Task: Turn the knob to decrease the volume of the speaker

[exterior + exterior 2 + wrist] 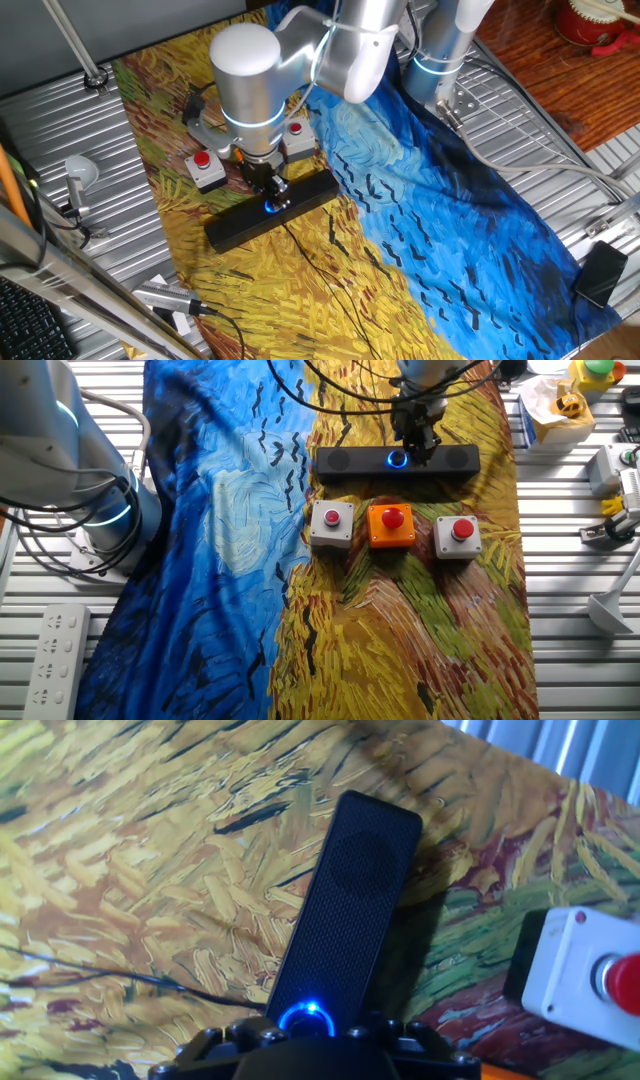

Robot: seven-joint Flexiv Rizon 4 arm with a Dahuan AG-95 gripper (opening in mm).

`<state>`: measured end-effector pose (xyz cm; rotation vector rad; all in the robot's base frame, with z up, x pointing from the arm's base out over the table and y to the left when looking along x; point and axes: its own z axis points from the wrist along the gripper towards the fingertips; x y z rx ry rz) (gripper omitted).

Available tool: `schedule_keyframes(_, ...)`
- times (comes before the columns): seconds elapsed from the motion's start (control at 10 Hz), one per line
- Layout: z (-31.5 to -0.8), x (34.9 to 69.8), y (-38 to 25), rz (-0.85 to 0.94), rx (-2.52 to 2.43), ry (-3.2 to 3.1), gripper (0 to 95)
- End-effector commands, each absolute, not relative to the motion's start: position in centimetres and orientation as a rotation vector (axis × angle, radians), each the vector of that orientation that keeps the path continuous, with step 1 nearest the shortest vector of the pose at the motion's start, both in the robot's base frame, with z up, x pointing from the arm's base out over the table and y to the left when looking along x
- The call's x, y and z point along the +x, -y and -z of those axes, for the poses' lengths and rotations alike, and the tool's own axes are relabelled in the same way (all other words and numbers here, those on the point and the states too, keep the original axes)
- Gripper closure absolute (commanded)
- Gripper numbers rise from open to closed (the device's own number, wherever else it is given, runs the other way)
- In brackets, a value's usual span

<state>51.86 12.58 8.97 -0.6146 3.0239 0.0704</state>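
Reaching down from above, the arm point(340, 50) bends over the painted cloth point(230, 560) with its wrist turned straight down, so the gripper point(268, 190) points at the middle of the speaker point(240, 228). From one fixed view the black fingers sit right over the knob point(271, 207), whose blue glow shows just below them at about 6 o'clock. From the other fixed view the gripper point(420, 435) comes in from 12 o'clock and the knob point(398, 458) glows just beside it, toward 8 o'clock. The fingers are half open just above and beside the dial, not clamped on it.

The speaker point(350, 461) lies flat across the yellow part of the cloth. Three button boxes sit in a row near it: a grey box point(332, 525), an orange box point(391, 526) and another grey box point(458, 536), each with a red cap.

In the hand view the speaker point(350, 890) runs off toward 1 o'clock, the knob point(306, 1018) lit at the bottom edge, one grey box point(580, 975) at 3 o'clock.
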Motion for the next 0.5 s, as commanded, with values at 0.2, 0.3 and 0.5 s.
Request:
schedule_keyframes(0.2,-8.97,51.81,-12.53,-0.053,-0.521,-3.047,76.0)
schedule_keyframes(0.3,-8.97,51.81,-12.53,-0.045,-0.525,-3.049,76.0)
schedule_keyframes(0.5,-8.97,51.81,-12.53,-0.035,-0.587,-3.049,95.0)
